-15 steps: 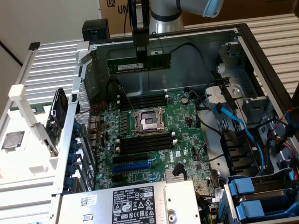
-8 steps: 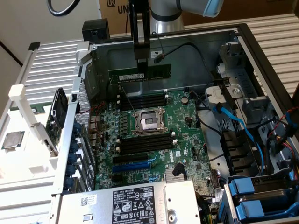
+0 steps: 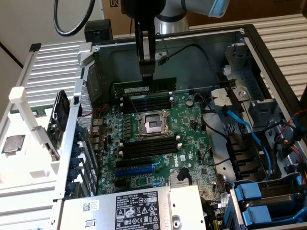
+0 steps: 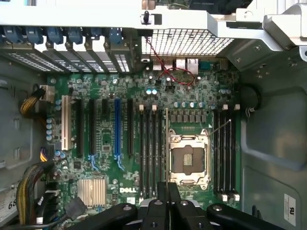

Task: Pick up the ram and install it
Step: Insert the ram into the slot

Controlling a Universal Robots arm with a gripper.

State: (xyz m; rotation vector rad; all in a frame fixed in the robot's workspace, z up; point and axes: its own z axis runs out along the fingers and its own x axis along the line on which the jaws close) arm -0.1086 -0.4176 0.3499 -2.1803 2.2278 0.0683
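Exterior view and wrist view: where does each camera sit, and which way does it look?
Exterior view: sits off the arm, above the open computer case, looking down at a slant onto the motherboard; the arm and its gripper, shut on the ram, show.
Wrist view: rides on the wrist, looking straight down at the motherboard; the gripper's black body shows.
Both share the motherboard, its CPU socket, the gripper and the ram, which the wrist view sees edge-on.

Open computer case (image 3: pixel 249 43) lay on its side. Green motherboard (image 3: pixel 192 120) sat inside, with a bare processor socket (image 3: pixel 153 125) mid-board and black memory slots (image 3: pixel 146 147) beside it. Silver power supply (image 3: pixel 187 206) at the near edge. Blue cable (image 3: pixel 243 124) and blue drive clips (image 3: pixel 250 191) at the exterior view's right.
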